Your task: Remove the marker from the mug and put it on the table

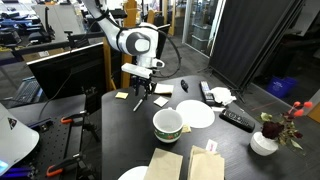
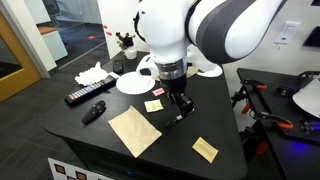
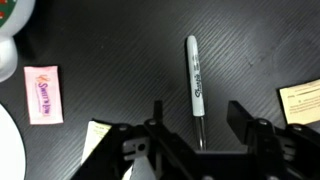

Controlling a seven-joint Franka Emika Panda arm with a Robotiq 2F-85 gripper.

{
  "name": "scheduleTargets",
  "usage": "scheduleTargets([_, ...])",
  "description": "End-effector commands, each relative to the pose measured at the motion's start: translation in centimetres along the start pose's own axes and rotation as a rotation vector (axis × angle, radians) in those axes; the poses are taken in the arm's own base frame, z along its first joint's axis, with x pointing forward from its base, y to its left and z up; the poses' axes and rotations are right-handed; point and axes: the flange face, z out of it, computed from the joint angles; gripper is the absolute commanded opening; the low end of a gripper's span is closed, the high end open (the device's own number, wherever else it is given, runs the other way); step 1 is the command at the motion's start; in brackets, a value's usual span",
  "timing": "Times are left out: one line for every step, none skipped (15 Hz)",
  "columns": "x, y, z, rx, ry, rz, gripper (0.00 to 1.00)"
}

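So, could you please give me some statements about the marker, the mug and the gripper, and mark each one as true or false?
1. The marker lies flat on the table, outside the mug. True.
2. The gripper is shut on the marker. False: in the wrist view its jaws stand open, and the marker lies on the table between them.
3. A pink packet lies on the table to one side of the marker, apart from it. True.
4. The mug lies tipped on its side. False: in an exterior view it stands upright, next to a white plate.
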Motion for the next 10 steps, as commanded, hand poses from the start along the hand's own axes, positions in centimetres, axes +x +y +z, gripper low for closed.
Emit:
scheduleTargets([-1.9, -0.3, -3.4, -0.040, 0.069, 0.085, 0.99])
scheduleTargets([-2.4, -0.3, -4.3, -0.046, 0.090, 0.111, 1.00])
scheduleTargets([-3.0, -0.3, -5.3, -0.052, 0.113, 0.140, 1.00])
scheduleTargets([-3.6, -0.5, -6.2, -0.056, 0.134, 0.166, 1.00])
scheduleTargets([-4.4, -0.6, -7.1, -0.062, 0.156, 0.185, 1.00])
scheduleTargets([-5.1, -0.8, -7.9, -0.068, 0.177, 0.203, 1.00])
scheduleTargets([-5.8, -0.9, -8.8, -0.073, 0.194, 0.220, 1.00])
scheduleTargets([-6.7, -1.1, -9.6, -0.077, 0.213, 0.235, 1.00])
scheduleTargets([-7.5, -1.2, -10.4, -0.081, 0.232, 0.249, 1.00])
scheduleTargets([-8.4, -1.3, -11.3, -0.079, 0.252, 0.261, 1.00])
